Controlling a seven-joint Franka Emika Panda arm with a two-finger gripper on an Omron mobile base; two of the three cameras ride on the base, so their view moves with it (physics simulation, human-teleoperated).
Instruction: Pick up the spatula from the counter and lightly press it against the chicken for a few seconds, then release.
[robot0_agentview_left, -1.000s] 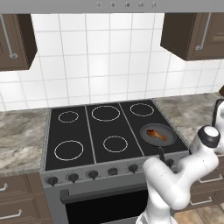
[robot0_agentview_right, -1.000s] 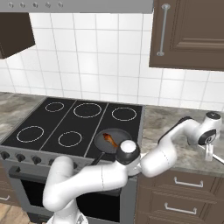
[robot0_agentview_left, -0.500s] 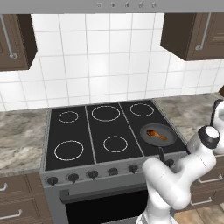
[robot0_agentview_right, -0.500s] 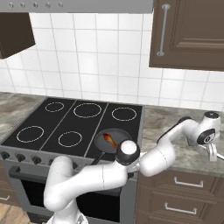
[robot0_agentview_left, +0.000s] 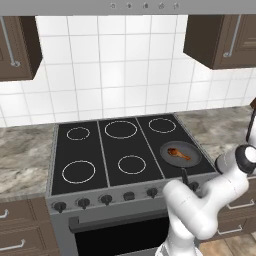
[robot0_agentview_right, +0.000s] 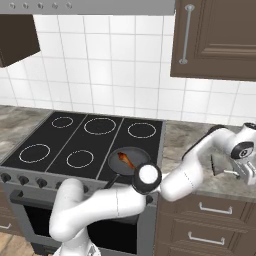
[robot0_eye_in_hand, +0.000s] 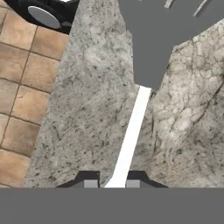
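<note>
Currently the spatula is held in the gripper above the stone counter, to the right of the stove. In the hand view its white handle runs up from the bottom edge to the grey blade at the top.

The gripper is closed on the handle end. Its jaws are narrow, one dark fingertip on each side of the handle. The far fingertip appears to touch the handle. Whether both pads have a firm pinch cannot be told.

Step in hand, as judged: carry the spatula to the chicken in the pan.

1. Keep both pads closed on the handle. Keep the handle centred between them, since an off-centre pinch is likely to let the tool swivel.
2. Keep lifting straight up from the counter. The grip sits at the handle end, so the blade will probably droop, and the wrist angle should allow for this.
3. Clear the counter fully before swinging toward the stove.

The chicken rests in the dark pan on the stove's front right burner, well apart from the spatula. The pan rim should be crossed from above, blade flat, for a light press.
</note>
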